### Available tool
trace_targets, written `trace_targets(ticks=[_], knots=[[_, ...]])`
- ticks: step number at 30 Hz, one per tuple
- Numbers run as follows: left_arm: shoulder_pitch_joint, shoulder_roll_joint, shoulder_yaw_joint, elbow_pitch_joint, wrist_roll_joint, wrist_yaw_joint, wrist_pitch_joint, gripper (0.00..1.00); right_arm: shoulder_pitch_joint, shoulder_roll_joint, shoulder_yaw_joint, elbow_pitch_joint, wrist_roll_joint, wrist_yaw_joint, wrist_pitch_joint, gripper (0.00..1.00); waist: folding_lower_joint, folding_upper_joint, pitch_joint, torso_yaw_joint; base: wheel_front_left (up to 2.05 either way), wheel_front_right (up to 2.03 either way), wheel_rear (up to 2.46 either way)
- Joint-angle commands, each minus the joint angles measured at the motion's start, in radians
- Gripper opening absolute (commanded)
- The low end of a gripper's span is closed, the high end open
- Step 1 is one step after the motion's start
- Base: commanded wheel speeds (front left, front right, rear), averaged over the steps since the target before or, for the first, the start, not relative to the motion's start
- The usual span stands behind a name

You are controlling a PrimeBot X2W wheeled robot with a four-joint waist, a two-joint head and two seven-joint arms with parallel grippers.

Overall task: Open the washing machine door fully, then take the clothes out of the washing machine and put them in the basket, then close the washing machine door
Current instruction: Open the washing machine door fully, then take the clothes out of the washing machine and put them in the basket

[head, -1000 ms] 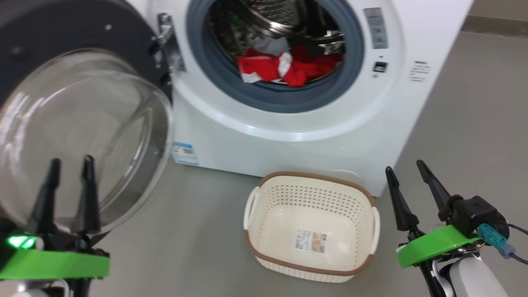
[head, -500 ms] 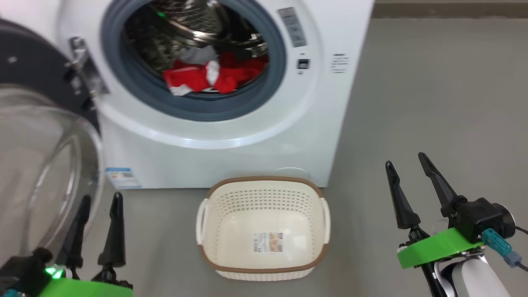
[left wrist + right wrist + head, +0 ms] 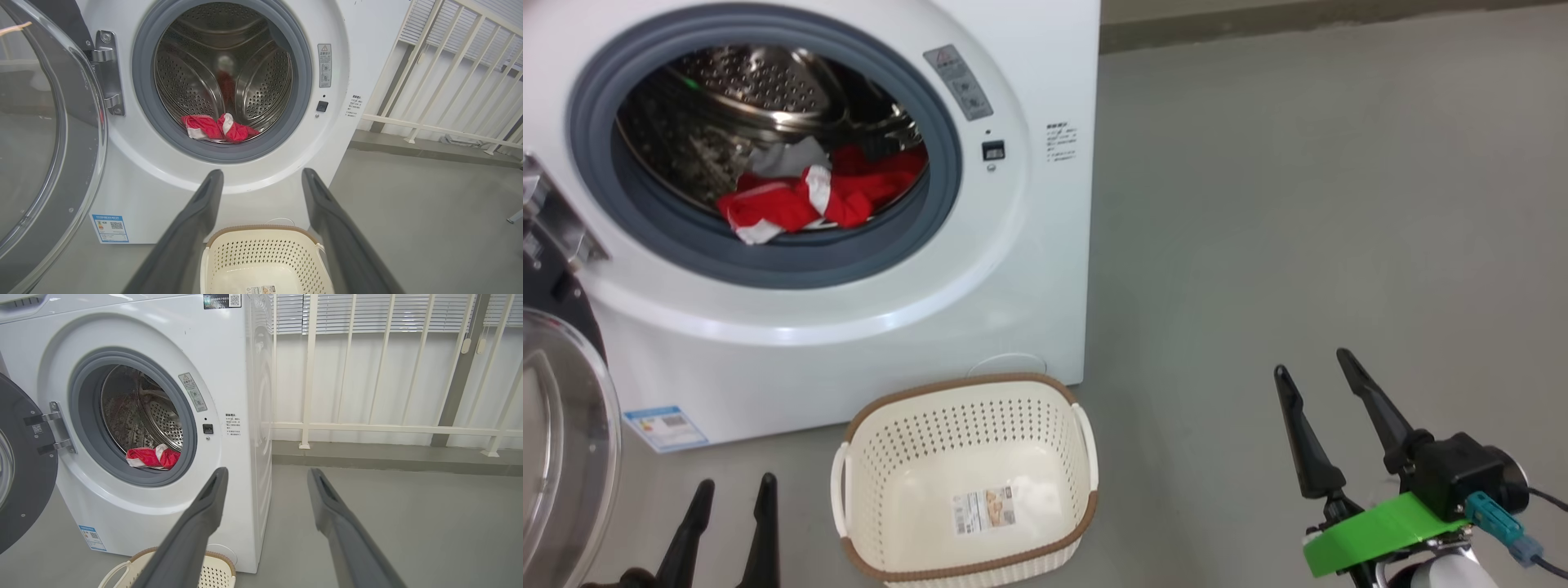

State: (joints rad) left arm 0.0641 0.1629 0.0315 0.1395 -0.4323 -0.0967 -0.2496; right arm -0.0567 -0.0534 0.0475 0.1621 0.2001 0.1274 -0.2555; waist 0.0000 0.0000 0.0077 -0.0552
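Closest to me, low on my left, my left gripper [image 3: 735,483] points up with its two dark fingers spread wide and nothing between them. Over on my right, my right gripper [image 3: 1312,363] stands the same way, jaws wide apart and empty, above bare grey floor [image 3: 1298,204]. Next out, between the two and nearer the left one, the basket [image 3: 964,382] sits upright on the floor. It is cream and perforated with a brown rim, and its paper label [image 3: 984,510] shows on the bare bottom. It stands just in front of the washing machine [image 3: 849,359], toward the machine's right corner as I face it. Off my left side the washing machine door [image 3: 49,134] stands open, its clear glass bowl bulging my way, hung on a metal hinge [image 3: 107,73] at the left of the opening. A blue sticker [image 3: 663,425] shows low on the white front beside it. Further in, the grey-blue rubber ring [image 3: 768,265] frames the mouth, and there they are: the clothes [image 3: 800,204], a red heap with white trim. They lie at the bottom front of the steel drum [image 3: 752,82], just behind the ring's lower lip and well apart from both my grippers. Farthest back, beyond the machine's right side, a white railing [image 3: 388,428] runs along the wall.
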Motion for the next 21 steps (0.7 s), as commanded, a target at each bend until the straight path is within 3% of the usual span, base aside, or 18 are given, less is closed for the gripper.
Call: trace_targets(ticks=[1, 21], knots=[[-0.005, 0.005, 0.048, -0.015, 0.010, -0.008, -0.012, 1.00, -0.002, -0.007, 0.020, -0.023, 0.020, 0.003, -0.006, 1.00, 0.0000, 0.0000, -0.028, -0.019, 0.00, 0.00, 0.00], [0.064, -0.039, 0.104, -0.025, 0.089, -0.021, -0.012, 1.00, 0.066, -0.026, -0.002, -0.018, 0.023, 0.003, -0.006, 1.00, 0.0000, 0.0000, -0.068, -0.001, 0.00, 0.00, 0.00]])
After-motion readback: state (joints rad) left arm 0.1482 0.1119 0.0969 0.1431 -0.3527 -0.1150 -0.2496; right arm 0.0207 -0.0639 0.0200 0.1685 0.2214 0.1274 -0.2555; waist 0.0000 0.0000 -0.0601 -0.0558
